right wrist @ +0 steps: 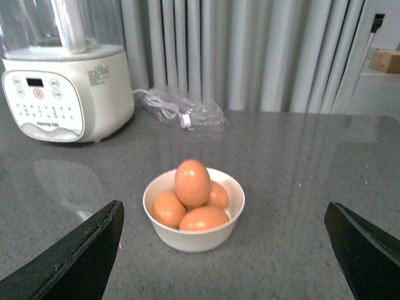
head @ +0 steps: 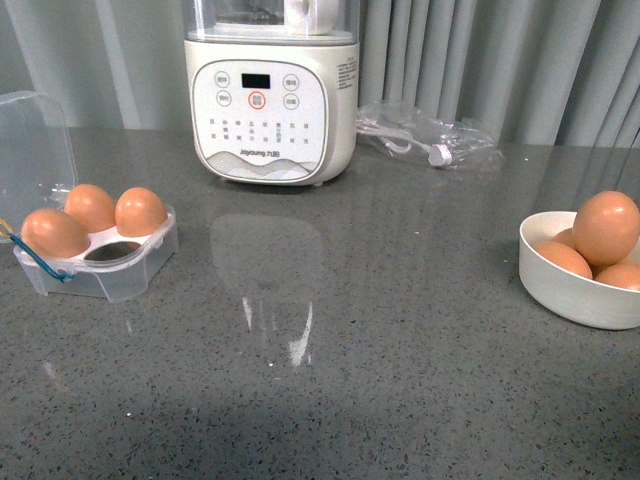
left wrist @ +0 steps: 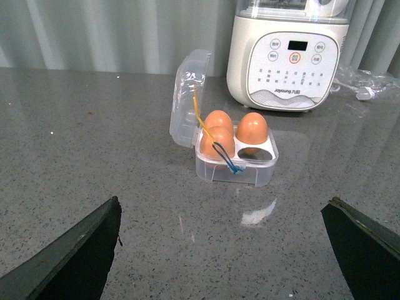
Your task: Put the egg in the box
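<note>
Your left claw (left wrist: 223, 201): two dark, tapered fingers (left wrist: 78, 256), one to each side of the claw's centre line, spread wide apart, tips held above the table (left wrist: 94, 125). Your right claw (right wrist: 223, 204): fingers (right wrist: 362, 250) parted just as widely, in the same raised, level pose, gripping nothing.

Gray speckled table (head: 380, 330), glossy top, as we view it from the front, w/ four items resting on it. At left: the box (head: 135, 280), a clear carton w/ lid up. Rear center: a cream Joyoung appliance (head: 270, 110), ctrl panel facing us. Just right of it, a crumpled clear plastic bag (head: 455, 130) w/ a white cable (head: 437, 152) inside. Far right: a white bowl (head: 570, 292), well apart from the box.
</note>
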Controlling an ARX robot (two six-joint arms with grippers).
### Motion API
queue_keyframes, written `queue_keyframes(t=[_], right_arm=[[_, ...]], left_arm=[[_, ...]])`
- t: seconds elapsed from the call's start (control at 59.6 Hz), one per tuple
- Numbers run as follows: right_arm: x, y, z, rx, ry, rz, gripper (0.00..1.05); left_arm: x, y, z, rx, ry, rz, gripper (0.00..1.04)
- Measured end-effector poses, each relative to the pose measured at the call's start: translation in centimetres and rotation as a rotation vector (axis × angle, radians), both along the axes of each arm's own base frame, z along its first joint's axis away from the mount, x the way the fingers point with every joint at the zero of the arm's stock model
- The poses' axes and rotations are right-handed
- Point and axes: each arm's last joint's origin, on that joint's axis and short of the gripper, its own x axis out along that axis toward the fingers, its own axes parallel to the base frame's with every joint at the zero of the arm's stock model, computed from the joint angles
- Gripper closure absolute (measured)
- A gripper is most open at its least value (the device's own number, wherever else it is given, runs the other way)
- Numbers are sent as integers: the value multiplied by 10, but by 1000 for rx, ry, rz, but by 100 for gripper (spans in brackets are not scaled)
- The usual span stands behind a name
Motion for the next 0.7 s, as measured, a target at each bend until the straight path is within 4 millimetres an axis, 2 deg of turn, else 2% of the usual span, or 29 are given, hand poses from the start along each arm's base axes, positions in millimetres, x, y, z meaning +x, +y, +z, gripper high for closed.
queue_keyframes(t=[0.084,0.151,0.369,0.553,0.704], right_arm=[[23,2,14,7,-5,29,7],[51,4,25,17,37,46,7],[125,14,39,-3,244,47,7],[161,16,36,-58,377,43,7],[172,13,24,-78,437,41,7]], left_arm=[[0,0,0,0,0,0,7],[0,0,0,0,0,0,7],[0,0,0,0,0,0,7],[0,0,0,0,0,0,7],[0,0,0,0,0,0,7]])
